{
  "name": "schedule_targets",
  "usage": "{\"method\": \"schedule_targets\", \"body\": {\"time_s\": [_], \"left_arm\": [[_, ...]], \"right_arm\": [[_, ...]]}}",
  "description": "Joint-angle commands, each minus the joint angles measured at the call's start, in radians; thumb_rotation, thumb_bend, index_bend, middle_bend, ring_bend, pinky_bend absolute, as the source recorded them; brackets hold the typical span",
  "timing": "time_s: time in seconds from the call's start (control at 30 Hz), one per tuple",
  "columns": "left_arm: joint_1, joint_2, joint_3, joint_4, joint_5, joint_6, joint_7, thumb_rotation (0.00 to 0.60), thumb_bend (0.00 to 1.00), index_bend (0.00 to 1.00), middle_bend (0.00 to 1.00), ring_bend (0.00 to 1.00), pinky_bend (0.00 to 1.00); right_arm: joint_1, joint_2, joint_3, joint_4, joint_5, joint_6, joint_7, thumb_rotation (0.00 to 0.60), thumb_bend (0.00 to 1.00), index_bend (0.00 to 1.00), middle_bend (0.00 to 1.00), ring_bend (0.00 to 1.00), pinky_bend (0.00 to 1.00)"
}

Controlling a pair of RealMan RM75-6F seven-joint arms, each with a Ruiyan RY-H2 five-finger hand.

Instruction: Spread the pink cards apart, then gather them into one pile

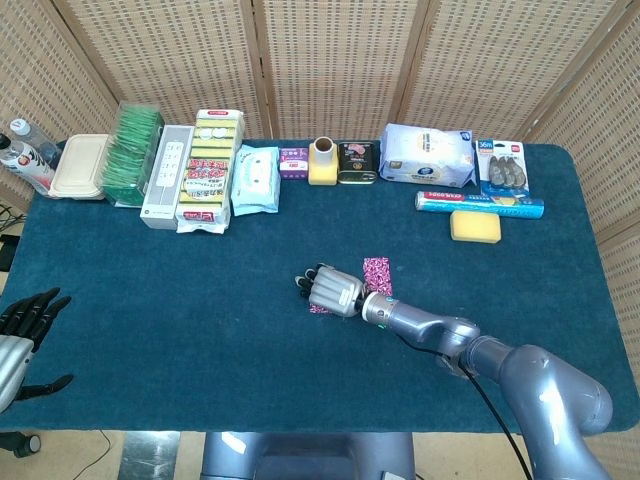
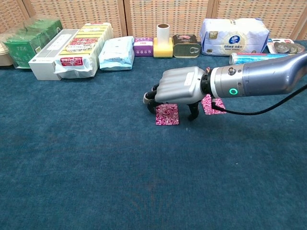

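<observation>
- Cards, pink, two visible: near card (image 2: 167, 115) lies flat on the cloth (image 2: 96, 158) under the front of the right hand; far card (image 2: 211, 105) lies just behind it, partly hidden by the wrist. In the head view near card (image 1: 320, 307) and far card (image 1: 377, 271) show apart, with the hand between.
- Right hand (image 2: 178, 91): palm down over the near card, fingers (image 2: 149, 98) curled downward at the card's left edge, thumb down beside it. Nothing lifted; whether the tips touch the card cannot be told.
- Left hand (image 1: 22, 322): at the table's near-left edge, fingers apart, holding nothing.
- Step, as judged: cards already separated; gathering them into one pile appears to be in hand.
- Method advised: press lightly with flat fingertips and slide the near card across the cloth toward the far card, rather than pinching.
- Caution: cloth may drag; keep pressure even so the card does not buckle or flip.
- Caution: clear the wrist off the far card before stacking.
</observation>
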Motion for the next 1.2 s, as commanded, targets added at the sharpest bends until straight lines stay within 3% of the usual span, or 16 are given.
{"method": "schedule_targets", "body": {"time_s": [0.03,0.3,0.7,1.2], "left_arm": [[0.0,0.0,0.0,-0.001,-0.001,-0.001,0.002,0.6,0.08,0.0,0.0,0.0,0.06],[-0.002,-0.002,0.0,-0.002,-0.002,-0.006,0.007,0.6,0.08,0.0,0.0,0.0,0.06],[-0.002,-0.002,-0.001,-0.002,-0.003,-0.005,0.006,0.6,0.08,0.0,0.0,0.0,0.06],[-0.003,-0.005,-0.001,-0.005,-0.005,-0.009,0.015,0.6,0.08,0.0,0.0,0.0,0.06]], "right_arm": [[-0.001,-0.002,-0.006,0.004,-0.007,0.009,0.006,0.6,0.05,0.37,0.15,0.24,0.42],[-0.013,-0.007,-0.006,0.008,-0.006,0.033,0.021,0.6,0.06,0.45,0.16,0.25,0.43],[-0.025,-0.01,-0.01,0.012,-0.009,0.052,0.023,0.6,0.15,0.47,0.17,0.25,0.45],[-0.037,0.008,-0.015,0.004,-0.02,0.083,0.021,0.6,0.16,0.49,0.17,0.26,0.46]]}}
